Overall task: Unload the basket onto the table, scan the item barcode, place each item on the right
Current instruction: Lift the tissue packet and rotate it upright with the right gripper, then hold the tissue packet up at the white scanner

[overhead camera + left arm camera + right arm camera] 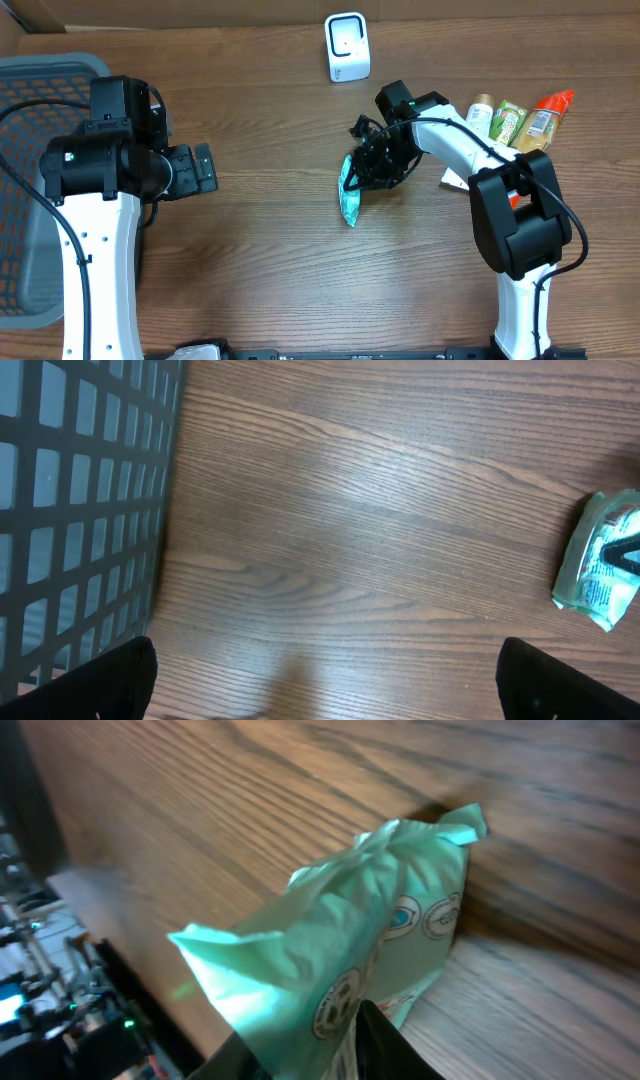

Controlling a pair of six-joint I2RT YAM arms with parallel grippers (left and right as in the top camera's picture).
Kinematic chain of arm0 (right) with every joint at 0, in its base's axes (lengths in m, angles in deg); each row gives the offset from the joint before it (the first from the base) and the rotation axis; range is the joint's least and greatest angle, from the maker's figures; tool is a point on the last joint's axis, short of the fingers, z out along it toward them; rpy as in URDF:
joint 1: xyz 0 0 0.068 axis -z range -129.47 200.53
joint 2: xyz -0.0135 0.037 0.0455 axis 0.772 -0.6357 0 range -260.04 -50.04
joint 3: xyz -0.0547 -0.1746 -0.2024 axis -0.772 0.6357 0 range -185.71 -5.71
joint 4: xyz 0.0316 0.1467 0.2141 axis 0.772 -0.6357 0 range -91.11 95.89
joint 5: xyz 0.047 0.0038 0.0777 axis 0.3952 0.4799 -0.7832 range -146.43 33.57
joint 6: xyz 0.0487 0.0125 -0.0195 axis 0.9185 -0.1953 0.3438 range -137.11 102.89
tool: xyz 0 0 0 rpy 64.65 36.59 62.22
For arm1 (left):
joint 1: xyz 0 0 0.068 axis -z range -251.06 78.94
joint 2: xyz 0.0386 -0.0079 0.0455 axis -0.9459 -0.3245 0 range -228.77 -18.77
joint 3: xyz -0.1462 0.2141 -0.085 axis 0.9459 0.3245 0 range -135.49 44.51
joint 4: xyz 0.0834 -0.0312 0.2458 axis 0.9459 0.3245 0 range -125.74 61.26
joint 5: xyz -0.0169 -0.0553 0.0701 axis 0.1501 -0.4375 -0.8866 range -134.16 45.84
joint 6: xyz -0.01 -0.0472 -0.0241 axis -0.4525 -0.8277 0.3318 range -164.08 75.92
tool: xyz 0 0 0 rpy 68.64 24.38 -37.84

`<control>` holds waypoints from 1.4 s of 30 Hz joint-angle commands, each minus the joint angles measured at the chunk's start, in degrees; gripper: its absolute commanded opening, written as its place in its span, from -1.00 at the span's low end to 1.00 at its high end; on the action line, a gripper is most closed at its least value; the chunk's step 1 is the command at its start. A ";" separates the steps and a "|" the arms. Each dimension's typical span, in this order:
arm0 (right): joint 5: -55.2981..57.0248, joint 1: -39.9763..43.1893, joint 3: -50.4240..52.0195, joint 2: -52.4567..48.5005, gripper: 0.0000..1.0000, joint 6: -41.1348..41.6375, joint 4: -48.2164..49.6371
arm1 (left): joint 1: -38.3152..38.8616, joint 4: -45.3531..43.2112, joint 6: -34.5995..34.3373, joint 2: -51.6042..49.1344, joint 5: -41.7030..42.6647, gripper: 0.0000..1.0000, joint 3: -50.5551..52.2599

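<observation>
Overhead, frame centre: I have the right gripper [362,172] at the green packet [349,203], its tip resting on the table [270,260] below the scanner [347,47], likely to present its barcode, clamped or released I cannot tell; left gripper [205,168] spread wide, empty.

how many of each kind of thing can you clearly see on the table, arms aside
teal pouch: 1
white scanner: 1
grey basket: 1
green packet: 1
bottles: 1, tan-capped bottle
orange packet: 1
total: 6

No legible text anywhere; print on the green packet [350,940] blurred, small, illegible.
</observation>
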 commanded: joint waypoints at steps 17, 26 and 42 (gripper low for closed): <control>21.51 2.10 -10.12 2.34 -0.28 -0.02 -9.77 | -0.31 0.13 1.27 -0.13 -0.33 0.99 -0.74; 30.73 1.36 -19.82 2.67 -0.26 -0.02 -18.27 | -0.31 0.13 1.27 -0.13 -0.33 0.99 -0.74; 65.24 -12.83 -16.24 -1.29 0.11 27.91 -10.99 | -0.31 0.13 1.27 -0.13 -0.33 0.99 -0.74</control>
